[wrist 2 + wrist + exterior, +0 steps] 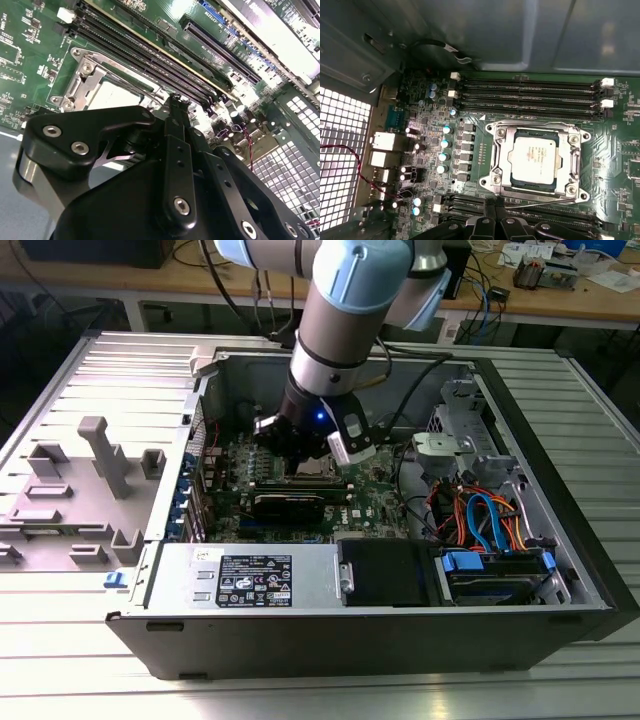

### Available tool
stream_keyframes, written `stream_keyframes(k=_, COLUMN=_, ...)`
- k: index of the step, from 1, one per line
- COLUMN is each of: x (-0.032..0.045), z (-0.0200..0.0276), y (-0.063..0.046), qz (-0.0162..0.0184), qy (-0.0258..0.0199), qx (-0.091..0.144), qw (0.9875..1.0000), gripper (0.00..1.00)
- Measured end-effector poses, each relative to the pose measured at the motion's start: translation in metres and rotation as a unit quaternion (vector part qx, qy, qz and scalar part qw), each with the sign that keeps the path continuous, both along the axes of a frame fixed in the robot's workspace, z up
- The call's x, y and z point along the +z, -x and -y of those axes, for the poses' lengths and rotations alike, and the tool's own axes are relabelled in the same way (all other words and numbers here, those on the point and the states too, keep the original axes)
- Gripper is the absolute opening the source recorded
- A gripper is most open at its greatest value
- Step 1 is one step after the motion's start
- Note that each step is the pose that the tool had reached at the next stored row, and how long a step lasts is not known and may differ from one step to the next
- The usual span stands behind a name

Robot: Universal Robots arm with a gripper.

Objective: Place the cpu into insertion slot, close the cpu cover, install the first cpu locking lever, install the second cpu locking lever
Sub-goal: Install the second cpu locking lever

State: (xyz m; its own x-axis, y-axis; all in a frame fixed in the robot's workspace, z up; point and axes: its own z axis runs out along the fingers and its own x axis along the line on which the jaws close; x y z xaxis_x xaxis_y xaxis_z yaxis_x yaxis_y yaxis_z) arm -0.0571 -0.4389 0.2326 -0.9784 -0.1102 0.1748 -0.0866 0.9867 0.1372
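The cpu [534,159] lies flat in the insertion slot [493,183], its silver top showing through the window of the cpu cover [501,159], which is folded down over it. A thin wire locking lever [545,202] runs along the socket's side nearest my gripper [495,207]. My fingertips sit together at that lever's end; I cannot tell if they pinch it. In the second wrist view my gripper [175,102] looks shut just beside the cpu [117,97]. In the exterior view my gripper [300,455] reaches down into the open computer case over the green motherboard [375,490].
Long black memory slots [525,92] flank the socket on both sides. Capacitors [444,145] stand beside it, next to a perforated case wall [340,150]. A black card [290,502], power supply [250,575] and coloured cables [480,520] crowd the case. A grey fixture [100,455] stands at the exterior view's left.
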Motion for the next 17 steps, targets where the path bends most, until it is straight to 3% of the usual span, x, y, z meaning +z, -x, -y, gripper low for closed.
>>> stream_keyframes(k=5, x=-0.0069, z=0.0001, y=0.002, qz=-0.0001, qy=-0.0012, qx=-0.001, qw=1.0000, gripper=0.11)
stream_keyframes(k=12, x=-0.0110, z=0.0019, y=0.004, qz=0.0000, qy=-0.0080, qx=-0.002, qw=1.0000, gripper=0.11)
stream_keyframes(k=17, x=-0.0203, z=0.0021, y=0.008, qz=0.0000, qy=-0.0112, qx=-0.002, qw=0.9999, gripper=0.11)
